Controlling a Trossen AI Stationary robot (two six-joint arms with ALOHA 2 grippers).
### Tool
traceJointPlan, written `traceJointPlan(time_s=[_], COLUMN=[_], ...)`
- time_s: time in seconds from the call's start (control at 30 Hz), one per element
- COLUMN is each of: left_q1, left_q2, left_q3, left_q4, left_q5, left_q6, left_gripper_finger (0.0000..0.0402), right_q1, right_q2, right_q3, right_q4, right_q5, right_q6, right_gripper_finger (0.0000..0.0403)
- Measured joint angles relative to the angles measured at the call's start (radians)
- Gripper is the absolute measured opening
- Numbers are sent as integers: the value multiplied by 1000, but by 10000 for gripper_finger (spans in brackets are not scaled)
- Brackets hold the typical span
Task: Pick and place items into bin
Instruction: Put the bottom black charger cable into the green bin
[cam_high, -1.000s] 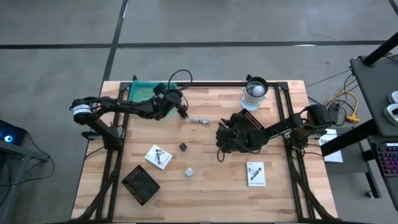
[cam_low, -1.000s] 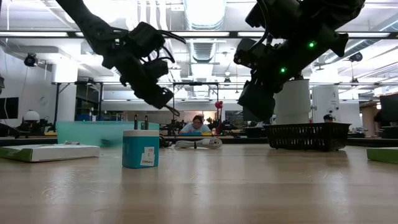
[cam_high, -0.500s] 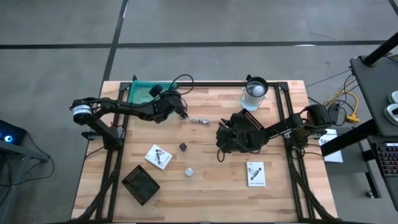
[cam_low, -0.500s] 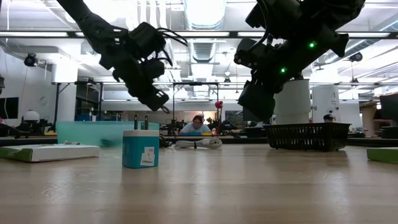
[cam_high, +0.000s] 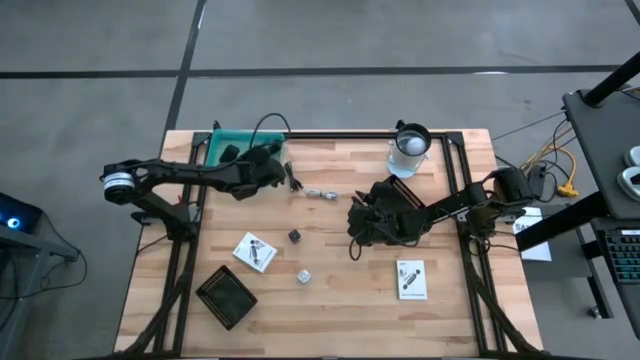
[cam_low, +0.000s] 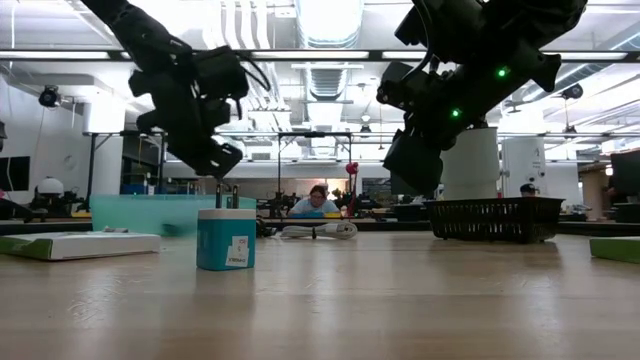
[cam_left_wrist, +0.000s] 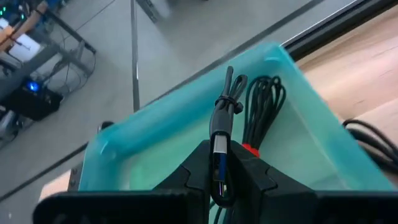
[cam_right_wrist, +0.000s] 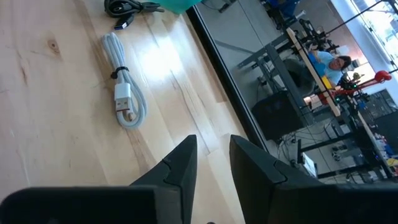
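**Left gripper over bin with cable**

High view: left gripper (cam_high: 268, 160) sits over the near edge of the teal bin (cam_high: 228, 146) at the table's (cam_high: 330, 300) far left corner, a black cable (cam_high: 268, 128) looping up from it. Right gripper (cam_high: 362, 222) hangs mid-table. White cable (cam_high: 321, 194) lies between the two grippers. Two packets (cam_high: 255, 251) (cam_high: 411, 278), a dark cube (cam_high: 295, 236) and a light cube (cam_high: 302, 276) lie toward the near edge. Black basket (cam_high: 226, 295) at the near left corner; cup (cam_high: 408, 150) at the far edge.

Low view: both arms are raised above the table. A teal-and-white box (cam_low: 225, 239) stands in front.

Left wrist view: fingers (cam_left_wrist: 200, 163) pinched tight on the black cable's plug (cam_left_wrist: 218, 158), above the bin (cam_left_wrist: 155, 134). A second black cable (cam_left_wrist: 261, 106) with red on it lies inside the bin.

Right wrist view: fingers (cam_right_wrist: 180, 163) slightly parted, holding nothing. White cable (cam_right_wrist: 126, 99) lies on the wood ahead.
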Motion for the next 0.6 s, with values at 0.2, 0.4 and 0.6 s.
traceJointPlan(time_s=[0.2, 0.4, 0.6], left_q1=[0, 0, 2], left_q2=[-8, -8, -8], left_q3=[-31, -31, -31], left_q4=[0, 3, 15], left_q5=[30, 71, 70], left_q6=[-5, -5, -5], left_gripper_finger=[26, 26, 26], right_q1=[0, 0, 0], right_q2=[0, 0, 0], right_q3=[0, 0, 0], right_q4=[1, 1, 1], right_q5=[0, 0, 0], right_q6=[0, -3, -3], right_gripper_finger=[81, 80, 85])
